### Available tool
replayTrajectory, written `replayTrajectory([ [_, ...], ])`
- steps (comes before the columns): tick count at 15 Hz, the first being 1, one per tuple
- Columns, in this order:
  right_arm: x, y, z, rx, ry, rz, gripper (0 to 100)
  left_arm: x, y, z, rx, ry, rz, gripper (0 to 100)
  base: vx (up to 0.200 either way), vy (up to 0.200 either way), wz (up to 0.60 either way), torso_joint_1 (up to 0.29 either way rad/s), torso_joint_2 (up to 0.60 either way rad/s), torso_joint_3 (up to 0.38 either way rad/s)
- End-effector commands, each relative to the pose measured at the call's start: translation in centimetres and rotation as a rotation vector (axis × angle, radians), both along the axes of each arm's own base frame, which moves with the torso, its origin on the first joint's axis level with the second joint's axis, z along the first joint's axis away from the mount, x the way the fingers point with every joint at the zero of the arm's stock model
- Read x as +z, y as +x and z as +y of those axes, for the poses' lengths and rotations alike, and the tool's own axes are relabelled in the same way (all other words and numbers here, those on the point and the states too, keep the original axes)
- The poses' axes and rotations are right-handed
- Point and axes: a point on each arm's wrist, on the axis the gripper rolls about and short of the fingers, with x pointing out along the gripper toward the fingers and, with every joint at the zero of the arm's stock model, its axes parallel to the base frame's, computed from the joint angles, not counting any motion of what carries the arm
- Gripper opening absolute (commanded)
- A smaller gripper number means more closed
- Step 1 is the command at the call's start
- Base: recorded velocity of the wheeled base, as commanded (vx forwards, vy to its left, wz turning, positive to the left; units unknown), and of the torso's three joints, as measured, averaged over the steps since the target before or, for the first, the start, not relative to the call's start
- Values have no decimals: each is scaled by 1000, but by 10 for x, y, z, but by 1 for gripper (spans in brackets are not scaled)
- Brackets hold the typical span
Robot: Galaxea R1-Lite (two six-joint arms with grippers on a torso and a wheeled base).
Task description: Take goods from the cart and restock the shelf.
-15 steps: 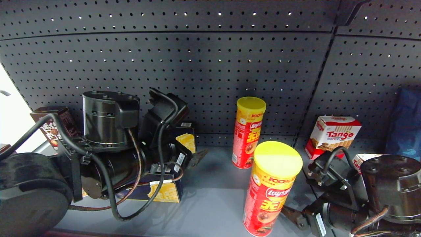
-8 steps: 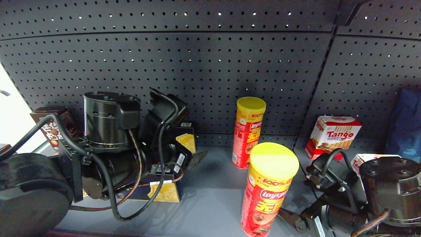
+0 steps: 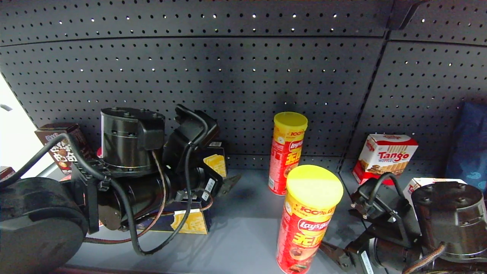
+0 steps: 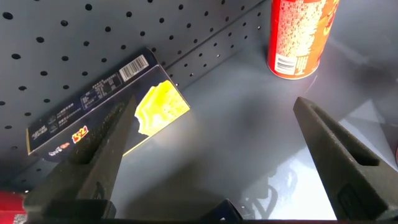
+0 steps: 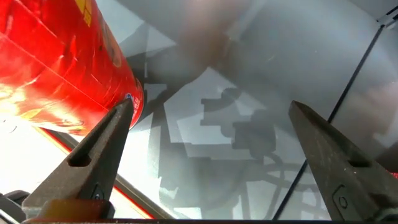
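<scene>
The front chip can [image 3: 310,219] stands upright on the shelf [image 3: 243,232] near its front edge, with 1 more chip can [image 3: 287,152] upright behind it, close to the pegboard back panel [image 3: 228,76]. The right gripper [image 5: 211,109] sits low at the front edge just beside the front can's base, jaws spread wide and holding nothing, the can outside them. The left gripper [image 4: 214,102], likewise released and empty, hovers over the shelf toward its left end, facing a navy box [image 4: 106,99] at the back panel; a wafer box [image 3: 384,156] stands toward the right end.
</scene>
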Motion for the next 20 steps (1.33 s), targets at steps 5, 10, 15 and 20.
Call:
replayTrajectory([
  [5,-1,-1,4,19,-4,4,100,-4,2,-1,-2,1,0,100,0,0,0,0,0,0],
  [10,-4,1,8,22,-2,3,100,-3,2,-1,-2,0,-1,100,0,0,0,0,0,0],
  [15,39,-5,-11,-25,135,-140,100,16,1,0,-1,-35,-56,100,0,0,0,0,0,0],
  [20,83,-22,-63,-191,266,-331,100,56,-22,34,61,-114,-176,100,0,0,0,0,0,0],
])
